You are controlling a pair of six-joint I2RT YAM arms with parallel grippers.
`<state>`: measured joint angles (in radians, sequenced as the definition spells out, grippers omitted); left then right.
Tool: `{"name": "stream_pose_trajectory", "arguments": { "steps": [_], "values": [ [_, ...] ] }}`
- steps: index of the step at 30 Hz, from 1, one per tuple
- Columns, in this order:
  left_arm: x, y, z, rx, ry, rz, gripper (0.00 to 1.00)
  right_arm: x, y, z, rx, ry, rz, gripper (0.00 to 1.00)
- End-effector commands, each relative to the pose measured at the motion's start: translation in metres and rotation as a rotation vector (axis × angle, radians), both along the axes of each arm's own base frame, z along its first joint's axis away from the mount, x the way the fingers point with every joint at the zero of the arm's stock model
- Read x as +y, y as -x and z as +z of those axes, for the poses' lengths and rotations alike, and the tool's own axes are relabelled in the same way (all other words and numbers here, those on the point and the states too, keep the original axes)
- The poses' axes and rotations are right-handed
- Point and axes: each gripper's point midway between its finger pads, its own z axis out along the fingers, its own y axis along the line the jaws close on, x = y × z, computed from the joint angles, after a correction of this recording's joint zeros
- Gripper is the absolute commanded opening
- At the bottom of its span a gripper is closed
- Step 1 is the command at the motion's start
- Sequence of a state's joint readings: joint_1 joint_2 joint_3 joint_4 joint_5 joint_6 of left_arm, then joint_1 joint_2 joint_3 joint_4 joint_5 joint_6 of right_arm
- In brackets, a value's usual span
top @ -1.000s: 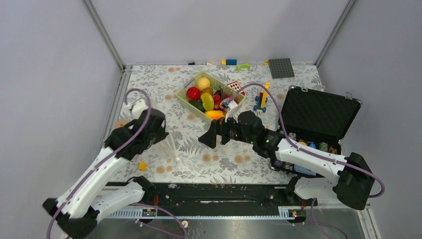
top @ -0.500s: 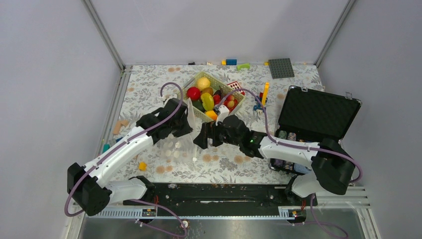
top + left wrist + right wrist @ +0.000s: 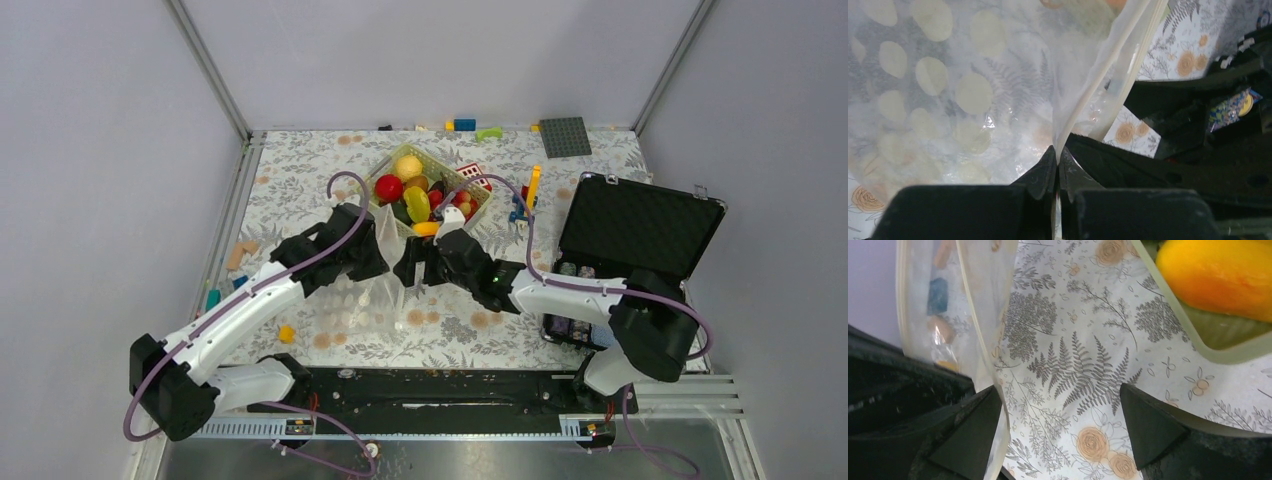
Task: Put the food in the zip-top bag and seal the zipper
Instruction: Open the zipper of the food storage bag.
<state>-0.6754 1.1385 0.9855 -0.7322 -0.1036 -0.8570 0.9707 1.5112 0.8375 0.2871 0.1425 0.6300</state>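
Clear, pale-dotted zip-top bag, crinkled

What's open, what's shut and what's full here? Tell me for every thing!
left pincer: shut on the zip-top bag edge.
right pincer: open, beside the bag's mouth.
zip-top bag: held upright.
zipper: unsealed, strips apart.
basket: full.
food: piled in the basket.
black case: lid open.
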Motion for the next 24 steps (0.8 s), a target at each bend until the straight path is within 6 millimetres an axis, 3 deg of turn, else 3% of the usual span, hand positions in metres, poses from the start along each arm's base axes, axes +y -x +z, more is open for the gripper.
{"name": "stream_pose_trajectory", "arguments": {
  "steps": [1,4,7,11,14,21,24],
  "values": [
    [-0.009,0.014,0.017,-0.026,0.039,-0.108,0.00,0.023,-0.012,0.029,-0.055,-0.040,0.020,0.91],
    [0.006,0.019,0.017,-0.008,-0.033,-0.089,0.00,0.043,-0.008,0.036,-0.037,-0.083,0.081,0.80],
    [0.016,0.020,0.026,-0.029,-0.066,-0.079,0.00,0.059,-0.001,0.039,-0.014,-0.116,0.143,0.62],
    [0.040,0.019,0.047,-0.083,-0.136,-0.017,0.00,0.056,0.002,0.027,0.013,-0.091,0.141,0.27],
    [0.072,0.018,0.060,-0.114,-0.254,0.076,0.00,0.044,0.005,0.018,0.022,-0.050,0.129,0.11],
    [0.151,0.023,0.093,-0.164,-0.571,0.297,0.00,0.008,0.011,0.004,-0.008,0.141,0.143,0.07],
    [0.169,0.025,0.099,-0.176,-0.640,0.368,0.00,-0.016,0.002,-0.003,-0.041,0.247,0.094,0.06]
  ]
}}
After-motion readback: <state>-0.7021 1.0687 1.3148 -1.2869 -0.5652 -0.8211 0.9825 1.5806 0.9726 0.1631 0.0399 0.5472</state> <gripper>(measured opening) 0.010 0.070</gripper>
